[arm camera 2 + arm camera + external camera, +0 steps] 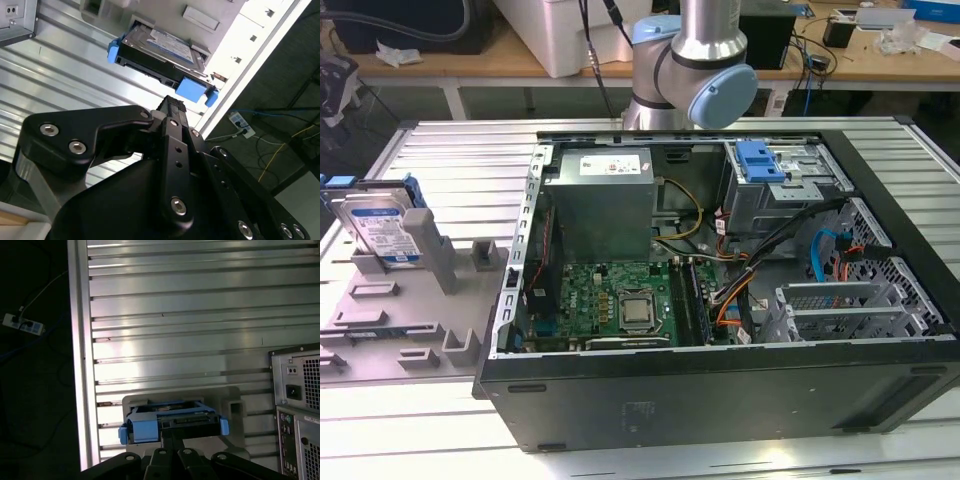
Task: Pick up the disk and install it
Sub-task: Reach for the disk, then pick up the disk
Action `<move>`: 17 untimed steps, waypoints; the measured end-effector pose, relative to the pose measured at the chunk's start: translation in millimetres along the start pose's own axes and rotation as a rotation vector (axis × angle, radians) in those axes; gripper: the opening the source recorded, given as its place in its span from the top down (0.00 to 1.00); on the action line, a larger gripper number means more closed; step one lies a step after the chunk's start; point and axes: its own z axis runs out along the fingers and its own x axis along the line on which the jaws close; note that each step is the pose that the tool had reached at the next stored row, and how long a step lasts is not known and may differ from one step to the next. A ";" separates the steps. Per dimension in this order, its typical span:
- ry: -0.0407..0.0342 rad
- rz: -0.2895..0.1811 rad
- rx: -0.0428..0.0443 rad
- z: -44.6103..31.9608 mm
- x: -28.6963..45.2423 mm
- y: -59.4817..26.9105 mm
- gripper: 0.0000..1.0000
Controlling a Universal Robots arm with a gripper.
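Reaching for the disk (382,225) is the step in hand: it stands on edge in a grey holder (440,255) at the exterior view's left, beside the open computer case (720,400). The gripper (172,105) aims at it, holding nothing; it is closed. A clean pick likely needs squaring to the blue frame and pulling straight along the slot.

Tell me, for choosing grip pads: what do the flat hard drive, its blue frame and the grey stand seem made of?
Flat rectangular hard drive: likely metal, dull silver-black sheen, under a smooth white-and-blue label. Blue frame: probably moulded plastic, even matte colour. Grey stand: probably plastic too, matte, with blocky moulded slots.
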 end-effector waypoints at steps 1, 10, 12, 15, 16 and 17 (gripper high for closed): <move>0.0000 0.000 0.0000 0.0 0.0 0.0 0.89; 0.0000 0.000 0.0000 0.0 0.6 0.0 0.89; 0.0000 0.000 0.0000 0.0 0.7 0.0 0.89; 0.0006 -0.002 0.0001 -0.1 0.7 0.0 0.89; 0.0009 -0.004 0.0000 0.0 0.7 0.0 0.89; 0.0009 -0.005 -0.0001 0.0 0.7 0.0 0.89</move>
